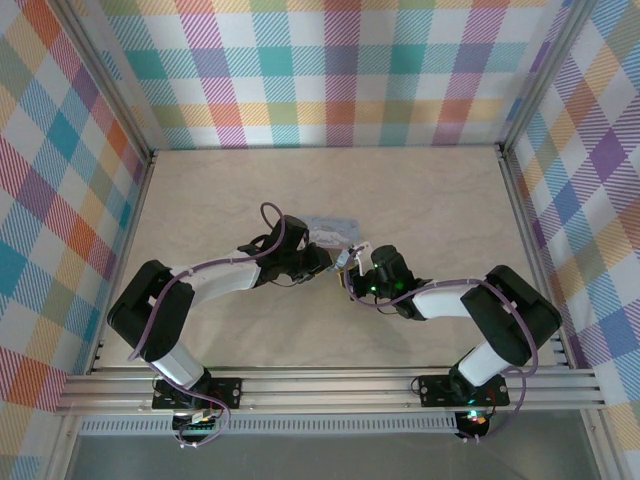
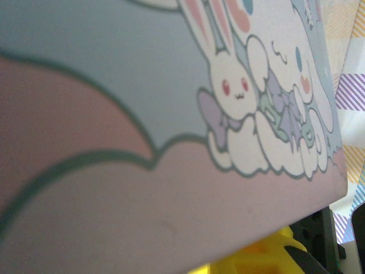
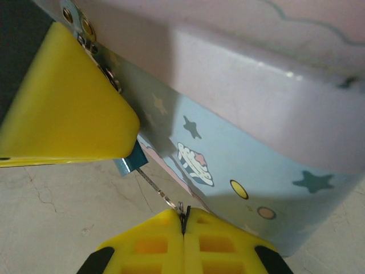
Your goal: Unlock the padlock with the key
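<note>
Looking down from the top camera, both arms meet mid-desk [image 1: 430, 200] right at the near side of the cartoon tin box [image 1: 333, 228], with the left hand [image 1: 325, 260] and right hand [image 1: 350, 276] nearly nose to nose. The right wrist view has the useful detail. The right hand's two yellow fingers are pressed flat together at the bottom of the frame. They pinch one end of the key [image 3: 169, 199], a thin silvery sliver that angles up and left to the padlock [image 3: 126, 165]. Only a small teal corner of the padlock body pokes out, tucked under one big yellow finger [image 3: 68, 108] of the left hand, right against the box's star-printed front wall. I can't tell whether the key tip is actually in the keyhole or just touching the body (it's tiny and half in shadow). The left hand's grip is a can't-tell too: one finger sits over the padlock and the other is hidden. The left wrist camera is right up against the box lid and its bunny print, with a bit of yellow finger [image 2: 268, 257] at the bottom edge.
</note>
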Available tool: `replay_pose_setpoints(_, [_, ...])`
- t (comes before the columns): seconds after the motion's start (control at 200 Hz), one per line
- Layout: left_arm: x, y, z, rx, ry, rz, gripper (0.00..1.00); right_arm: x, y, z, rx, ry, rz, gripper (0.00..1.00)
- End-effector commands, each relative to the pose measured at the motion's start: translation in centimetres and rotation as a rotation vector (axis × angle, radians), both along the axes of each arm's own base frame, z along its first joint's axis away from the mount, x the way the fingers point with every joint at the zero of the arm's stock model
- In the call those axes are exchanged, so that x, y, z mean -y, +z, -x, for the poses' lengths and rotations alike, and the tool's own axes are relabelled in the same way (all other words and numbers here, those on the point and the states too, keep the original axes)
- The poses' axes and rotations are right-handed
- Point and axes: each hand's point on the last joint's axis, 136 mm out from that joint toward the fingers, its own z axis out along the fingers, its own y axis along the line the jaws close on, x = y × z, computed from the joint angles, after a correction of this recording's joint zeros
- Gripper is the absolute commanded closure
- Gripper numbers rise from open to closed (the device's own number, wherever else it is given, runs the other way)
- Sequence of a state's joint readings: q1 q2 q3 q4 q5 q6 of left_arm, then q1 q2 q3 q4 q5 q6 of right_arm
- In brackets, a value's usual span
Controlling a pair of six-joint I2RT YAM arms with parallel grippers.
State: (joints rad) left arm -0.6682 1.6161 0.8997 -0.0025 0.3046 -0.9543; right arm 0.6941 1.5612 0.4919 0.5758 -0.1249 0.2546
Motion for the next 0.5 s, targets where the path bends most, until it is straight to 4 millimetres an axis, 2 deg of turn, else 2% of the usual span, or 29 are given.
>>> replay_pose_setpoints(0.0, [0.6,0.9,0.6,-0.006,-0.026,0.031,0.90,-1.2,1.7,-0.7,0.032,0.012,-0.059,0.99])
replay_pose_setpoints(0.07, [0.6,0.8,0.6,-0.007,-0.028,0.030,0.89,-1.2,1.7,-0.7,0.028,0.014,-0.062,0.99])
replay_pose_setpoints(0.135, [0.6,0.7,0.6,-0.010,-0.027,0.027,0.90,-1.5,2.8,-1.0,0.059,0.015,-0.095,0.99])
replay_pose_setpoints(0.495, [1.1,0.1,0.9,-0.020,-0.032,0.026,0.90,-2.1,4.6,-1.1,0.099,0.029,-0.152,0.99])
